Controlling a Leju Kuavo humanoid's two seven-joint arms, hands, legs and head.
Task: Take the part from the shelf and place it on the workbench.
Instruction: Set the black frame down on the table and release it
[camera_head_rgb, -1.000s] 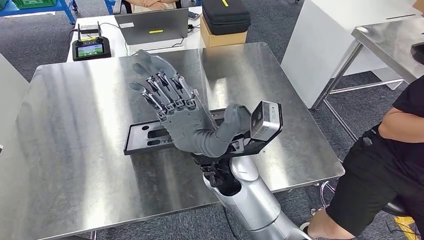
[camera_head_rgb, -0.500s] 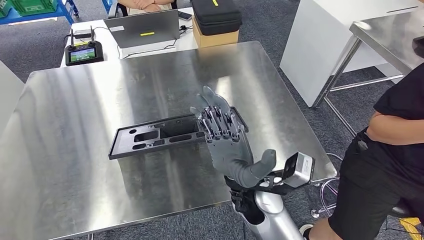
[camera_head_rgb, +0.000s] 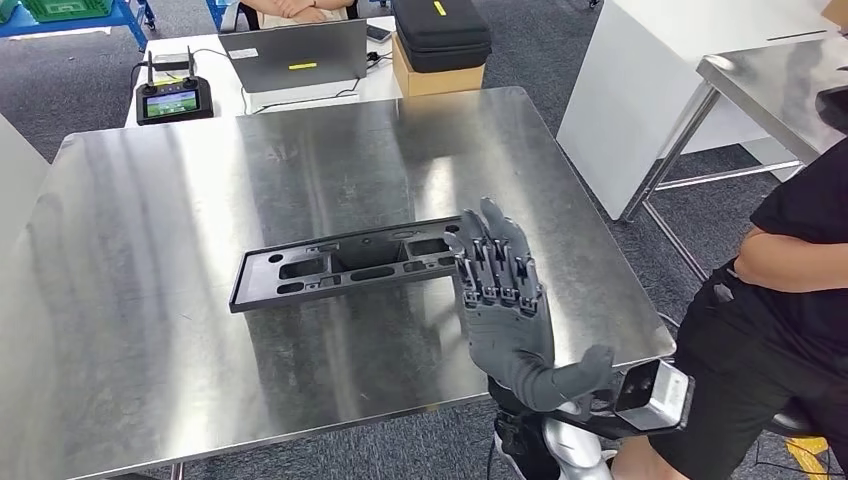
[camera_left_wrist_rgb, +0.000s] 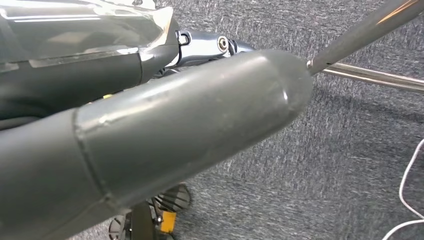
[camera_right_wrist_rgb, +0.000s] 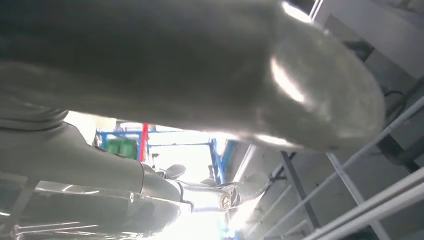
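- Nearest, the right hand (camera_head_rgb: 510, 315) hovers at the desk's (camera_head_rgb: 150, 300) front edge, fingers (camera_head_rgb: 490, 255) spread, holding nothing.
- Left hand (camera_left_wrist_rgb: 150, 145): thumb visible; grip impossible to judge.
- Beyond the fingertips, the black part (camera_head_rgb: 340, 265) lies flat mid-desk.
- Placement looks done; next calls for drawing the arm clear.

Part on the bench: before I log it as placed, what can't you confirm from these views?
- Head view: the right hand covers the near-right end of the part, so contact between them can't be judged.
- Left wrist view: the thumb blocks the left hand's fingers, so open or shut can't be told.
- Right wrist view: the thumb and glare hide the part and bench.
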